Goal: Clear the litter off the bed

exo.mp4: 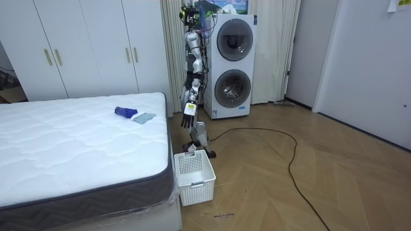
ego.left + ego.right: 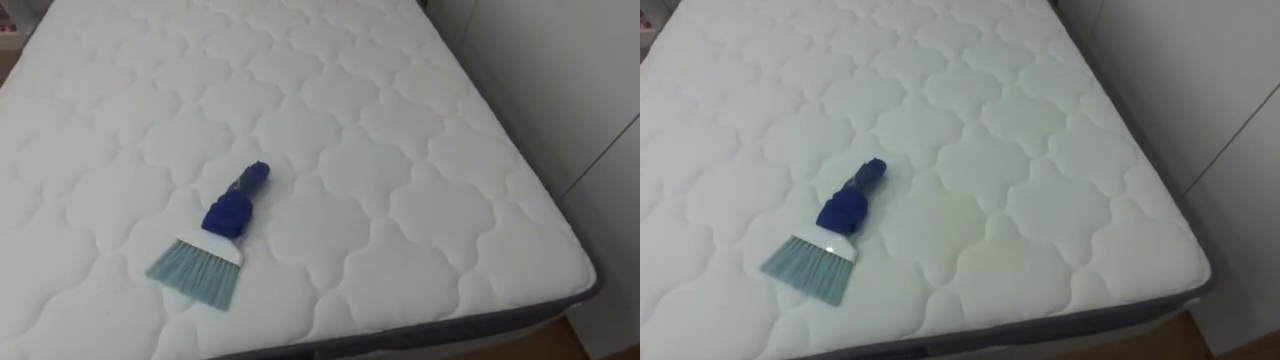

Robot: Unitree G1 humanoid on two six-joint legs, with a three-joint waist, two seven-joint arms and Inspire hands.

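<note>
Brush (image 2: 222,222) w/ blue handle and pale teal bristles lay flat on the white quilted mattress (image 2: 400,140), nothing touching it. The handle aimed away from the robot and toward its right, and the bristle end fanned toward the near edge of the bed. In the room view the robot stood upright beside the bed, at the end closest to the white wardrobe (image 1: 83,45), w/ two stacked front-loading machines (image 1: 232,64) just behind it. Left hand (image 1: 188,113) hung low at the robot's side, near the mattress corner, fingers loose and pointing down w/ nothing in them: an empty, unclenched hand. From that hand the brush sat off to the room view's left, approx. level w/ it in the picture, clearly apart from it and well in from the mattress edge. Below the hand, and a bit nearer the camera, a white slatted basket (image 1: 196,183) stood on the wood floor (image 1: 308,167), just beside the bed's grey side band. The machines rose to the room view's right of the hand, top one well above it. The wardrobe doors ran behind the bed, on the far side of the hand — to the room view's left.
</note>
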